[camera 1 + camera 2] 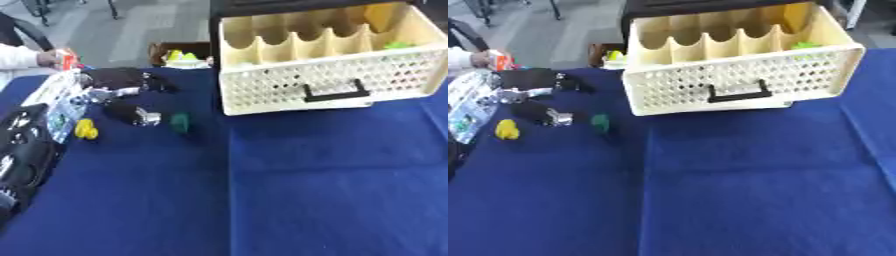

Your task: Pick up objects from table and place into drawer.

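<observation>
A cream perforated drawer point(324, 75) with a black handle point(334, 93) stands pulled open at the back right. It has wavy dividers, and a green item point(398, 45) and a yellow item point(381, 15) lie inside. On the blue table at the left lie a small yellow object point(86, 129) and a small green object point(179, 122). My left hand point(24, 145) reaches in from the left edge past the yellow object, its fingers near the green object and touching nothing that I can see.
The white part at the left is the body of my left hand. A brown box point(179, 52) with yellow-green things sits behind the table. A person's hand point(45, 57) at the far left holds something orange point(68, 60). The blue cloth point(289, 190) stretches across the front and right.
</observation>
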`<state>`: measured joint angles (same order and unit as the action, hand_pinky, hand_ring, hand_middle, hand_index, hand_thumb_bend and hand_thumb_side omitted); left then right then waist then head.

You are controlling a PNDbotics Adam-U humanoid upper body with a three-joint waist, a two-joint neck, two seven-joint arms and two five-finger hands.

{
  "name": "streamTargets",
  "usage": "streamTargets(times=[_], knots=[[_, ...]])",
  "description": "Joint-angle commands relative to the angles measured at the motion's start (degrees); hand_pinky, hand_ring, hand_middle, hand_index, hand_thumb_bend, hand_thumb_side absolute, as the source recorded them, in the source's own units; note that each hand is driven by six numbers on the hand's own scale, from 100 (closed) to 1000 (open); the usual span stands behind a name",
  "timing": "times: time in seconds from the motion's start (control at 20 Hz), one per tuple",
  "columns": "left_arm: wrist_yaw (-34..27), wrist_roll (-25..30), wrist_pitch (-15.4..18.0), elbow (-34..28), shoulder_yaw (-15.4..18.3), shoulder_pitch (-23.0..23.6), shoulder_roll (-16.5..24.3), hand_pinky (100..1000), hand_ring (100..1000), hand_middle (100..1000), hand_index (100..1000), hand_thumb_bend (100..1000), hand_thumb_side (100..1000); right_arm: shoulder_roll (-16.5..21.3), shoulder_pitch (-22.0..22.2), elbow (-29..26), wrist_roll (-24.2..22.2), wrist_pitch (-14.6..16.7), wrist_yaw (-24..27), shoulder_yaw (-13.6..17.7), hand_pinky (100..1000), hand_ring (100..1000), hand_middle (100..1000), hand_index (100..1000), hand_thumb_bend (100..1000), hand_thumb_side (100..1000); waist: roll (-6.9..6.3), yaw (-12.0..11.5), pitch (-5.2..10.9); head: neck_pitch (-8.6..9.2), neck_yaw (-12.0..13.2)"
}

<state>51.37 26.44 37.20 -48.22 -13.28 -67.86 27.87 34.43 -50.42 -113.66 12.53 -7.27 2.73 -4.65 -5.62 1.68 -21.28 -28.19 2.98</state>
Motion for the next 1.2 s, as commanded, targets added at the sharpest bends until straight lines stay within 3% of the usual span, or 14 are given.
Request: streamTargets(times=[0.05,0.5,0.75,0.8,1.2], knots=[[-0.62,16.06,14.77,-1.23,-0.30,-1.57,0.78,826,850,854,1000,360,1000,0.33,-0.84,-0.93,0.17,-0.20,0.49,0.66,798,315,299,715,100,712,0.10,-0.08,1.48,-0.78,0.22],[1.05,16.28,14.77,0.03,-0.26,-1.26,0.19,795,809,765,999,341,1000,-0.42,-0.79,-0.93,0.62,-0.59,0.80,0.99,799,315,298,711,100,710,-0.08,0.14,1.61,-1.20,0.98],[4.38,14.61,14.77,1.14,0.69,-1.09,0.27,794,809,765,1000,343,1000,-0.54,-0.86,-0.93,0.83,-0.50,0.99,1.05,797,314,296,709,100,710,-0.03,0.31,1.62,-1.11,1.22],[5.14,14.11,14.77,1.37,0.79,-1.08,0.25,791,808,766,1000,385,1000,-0.57,-0.84,-0.93,0.88,-0.50,1.02,1.07,797,314,297,708,100,710,-0.03,0.32,1.62,-1.09,1.28],[10.14,10.13,14.77,2.45,0.84,-1.28,-0.21,791,806,763,990,446,1000,-0.87,-0.76,-0.93,1.25,-0.55,1.26,1.35,802,312,294,706,100,714,-0.05,0.69,1.21,-0.82,1.83]])
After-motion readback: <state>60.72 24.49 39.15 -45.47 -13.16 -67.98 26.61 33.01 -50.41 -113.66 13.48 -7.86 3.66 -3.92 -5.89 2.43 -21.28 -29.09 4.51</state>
